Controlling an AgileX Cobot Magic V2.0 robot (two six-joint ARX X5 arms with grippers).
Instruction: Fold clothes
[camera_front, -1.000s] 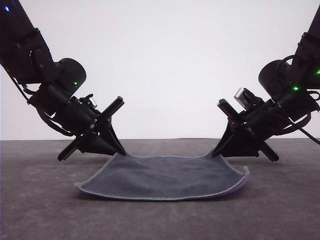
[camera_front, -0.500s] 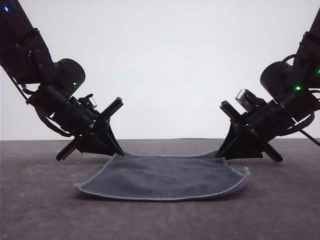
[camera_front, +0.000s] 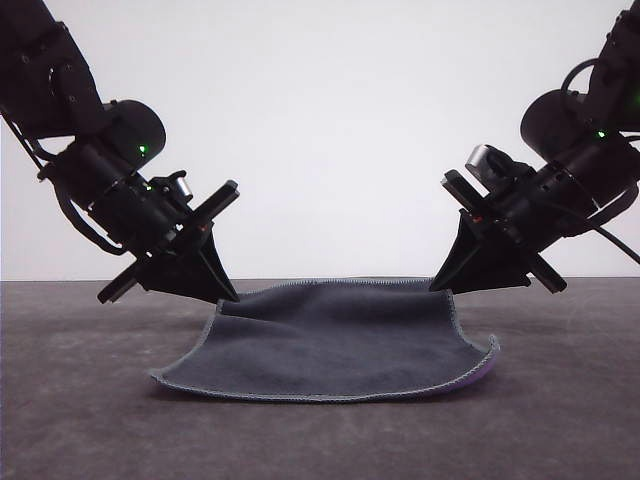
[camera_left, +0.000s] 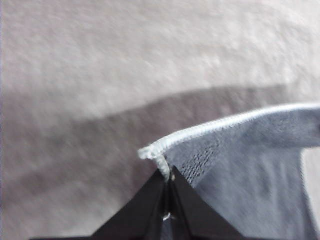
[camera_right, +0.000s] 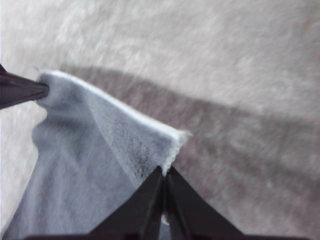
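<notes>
Front view first: the cloth (camera_front: 330, 340) sits on the dark table (camera_front: 80, 420), grey face up, with its two far corners lifted off the surface; the left gripper (camera_front: 228, 296) has the far-left corner and the right gripper (camera_front: 443, 290) has the far-right one, so the back edge runs between them nearly straight, bowed slightly up; the near edge lies flat on the table, and a sliver of purple peeks out under the near-right corner, which curls up a bit; you can't really see the fingertips themselves from here, just black wedge shapes ending at the fabric.

Left wrist view: this is where the grip actually shows; the two black fingers (camera_left: 150, 200) are clenched together on the corner of the cloth (camera_left: 240, 160), with the light stitched edging poking out just past the tips; fabric looks fuzzy, like microfibre; the table (camera_left: 100, 75) behind is blurred and its shade is hard to judge.

Right wrist view: same deal, fingers (camera_right: 150, 200) pinched tight on the other corner of the cloth (camera_right: 90, 165); the raised edge runs off to the left gripper's tips (camera_right: 30, 90), which is cut off at the frame edge; everything is soft and blurry here too.
</notes>
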